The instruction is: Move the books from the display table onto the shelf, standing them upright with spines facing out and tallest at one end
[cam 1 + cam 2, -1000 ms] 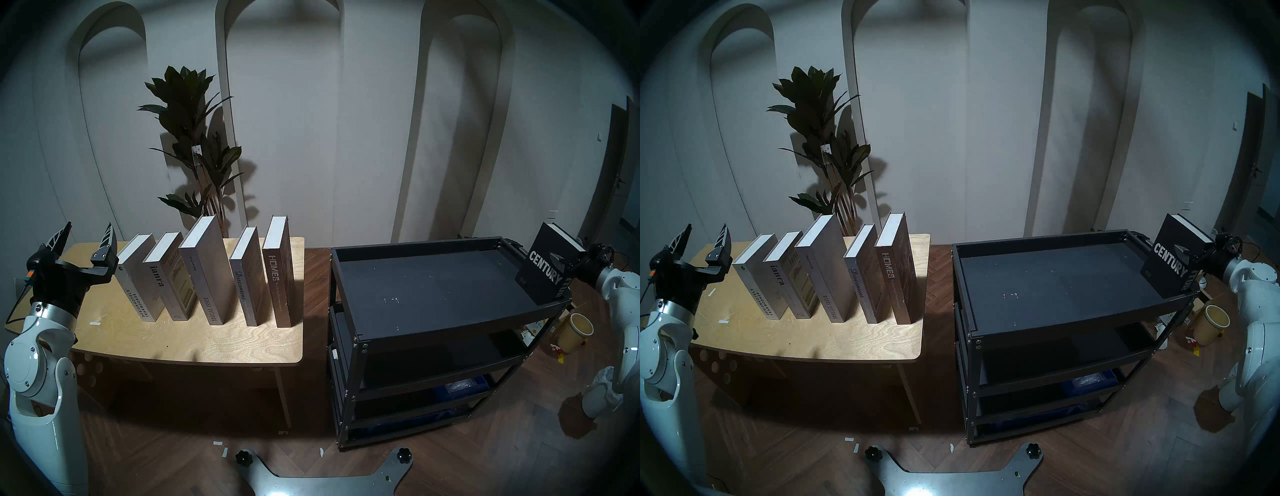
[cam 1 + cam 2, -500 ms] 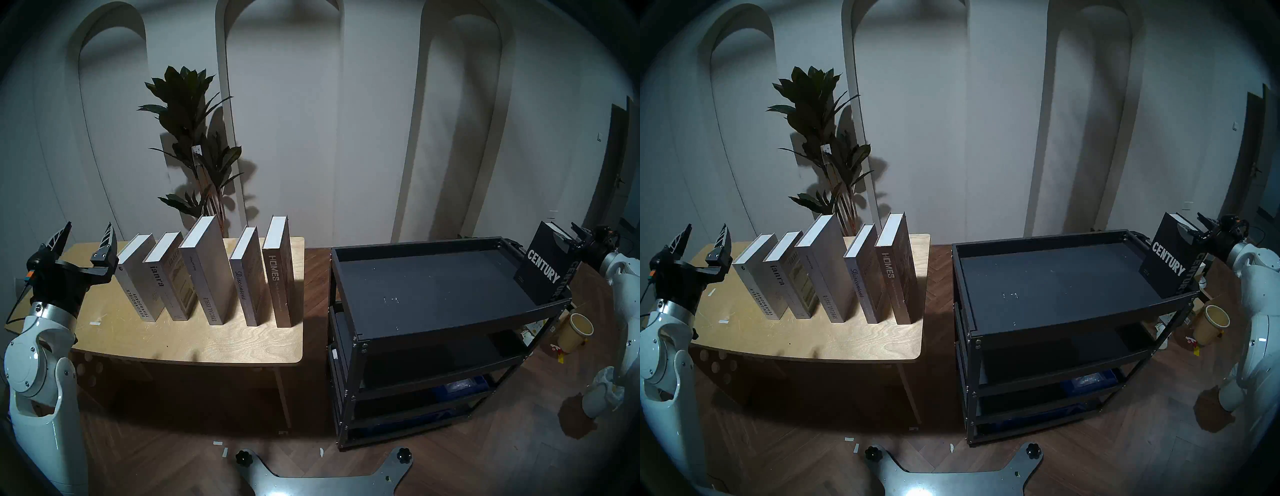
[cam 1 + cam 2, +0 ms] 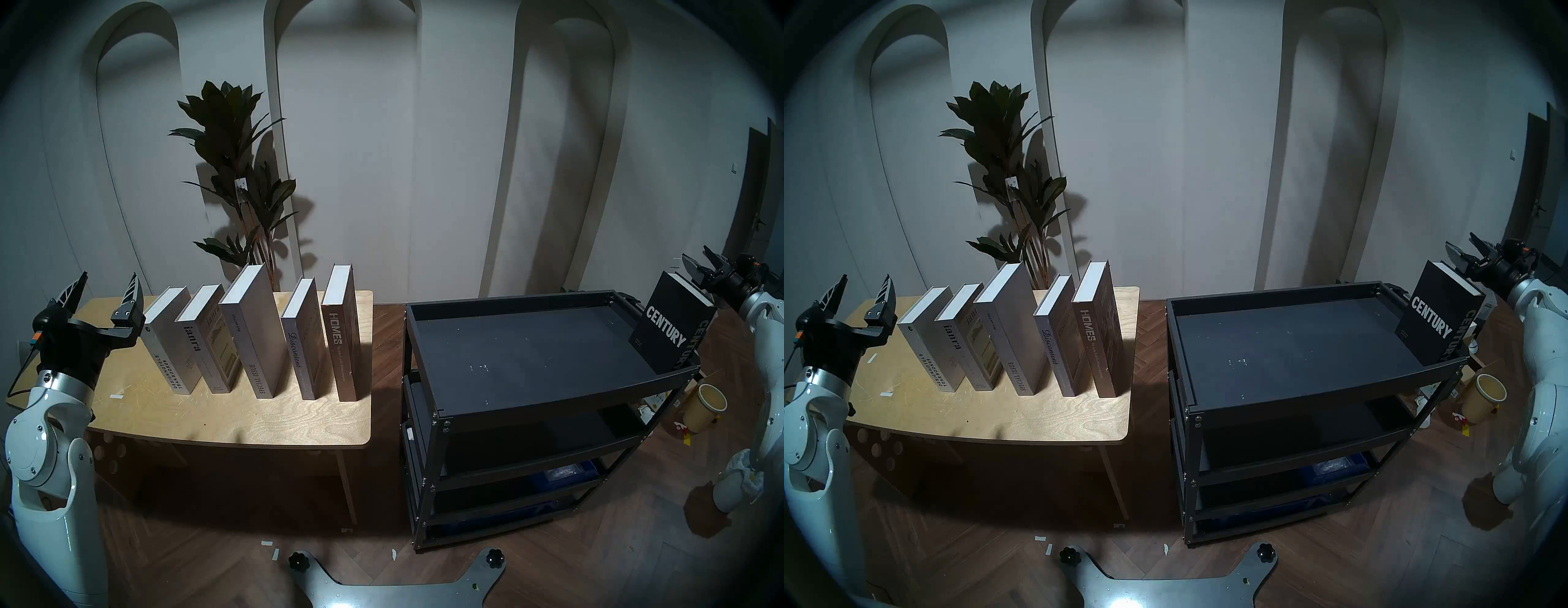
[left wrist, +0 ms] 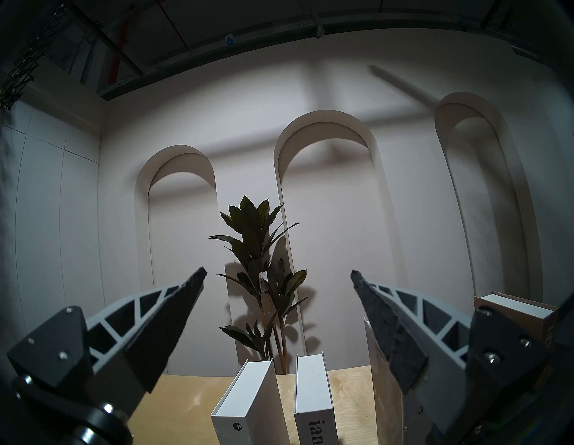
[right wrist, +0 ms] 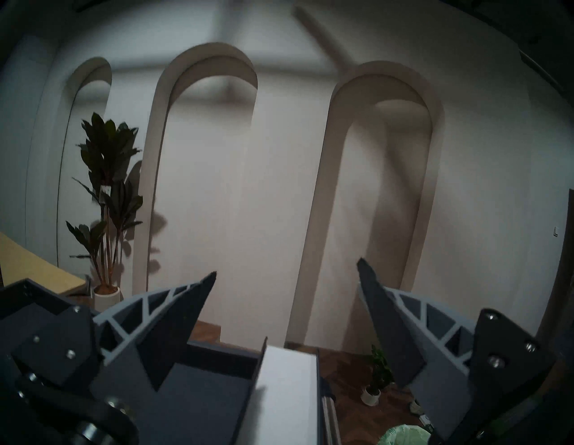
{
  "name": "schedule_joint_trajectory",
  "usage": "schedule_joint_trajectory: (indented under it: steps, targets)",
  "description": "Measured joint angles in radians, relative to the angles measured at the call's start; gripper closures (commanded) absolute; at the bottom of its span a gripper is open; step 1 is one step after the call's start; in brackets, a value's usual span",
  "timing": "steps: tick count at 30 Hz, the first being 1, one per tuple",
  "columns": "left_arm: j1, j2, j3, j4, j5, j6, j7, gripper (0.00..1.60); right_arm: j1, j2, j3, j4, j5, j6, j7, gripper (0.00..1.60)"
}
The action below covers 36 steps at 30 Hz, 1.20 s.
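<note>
Five grey and white books, from DESIGN HOTELS YEARBOOK (image 3: 169, 352) to HOMES (image 3: 339, 339), stand in a row on the plywood display table (image 3: 254, 416). The black CENTURY book (image 3: 666, 335) stands upright at the right end of the shelf's top tray (image 3: 530, 352). My right gripper (image 3: 695, 254) hangs open just above and right of its top edge (image 5: 289, 388), not touching it. At the table's left end my left gripper (image 3: 109, 278) points up, open and empty, beside the YEARBOOK (image 4: 245, 404).
A tall potted plant (image 3: 237, 178) stands behind the table. A yellow cup (image 3: 706, 405) and litter lie on the floor right of the shelf. The shelf's lower tiers hold blue items. My base plate (image 3: 394, 590) is at the bottom.
My right gripper has lifted off the CENTURY book's top and drawn up and to the right. The book has turned slightly, showing its spine. The left arm has not moved.
</note>
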<state>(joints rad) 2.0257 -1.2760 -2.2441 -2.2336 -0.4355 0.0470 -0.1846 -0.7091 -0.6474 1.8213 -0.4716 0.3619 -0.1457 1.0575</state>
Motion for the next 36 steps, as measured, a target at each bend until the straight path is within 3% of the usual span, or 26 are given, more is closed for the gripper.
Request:
schedule_joint_trajectory:
  steps: [15,23,36]
  targets:
    - [0.000,0.000,0.000,0.005,0.001,0.000,-0.002,0.00,-0.005,-0.159,0.024,-0.140,0.085,0.030,0.112,0.00]
    - [-0.001,0.000,0.000,0.008,0.002,0.000,-0.003,0.00,-0.020,-0.247,-0.014,-0.199,0.104,0.053,0.153,0.00]
    - [-0.001,0.000,0.000,0.015,0.003,0.000,-0.005,0.00,-0.089,-0.412,-0.129,-0.290,0.125,0.095,0.207,0.00]
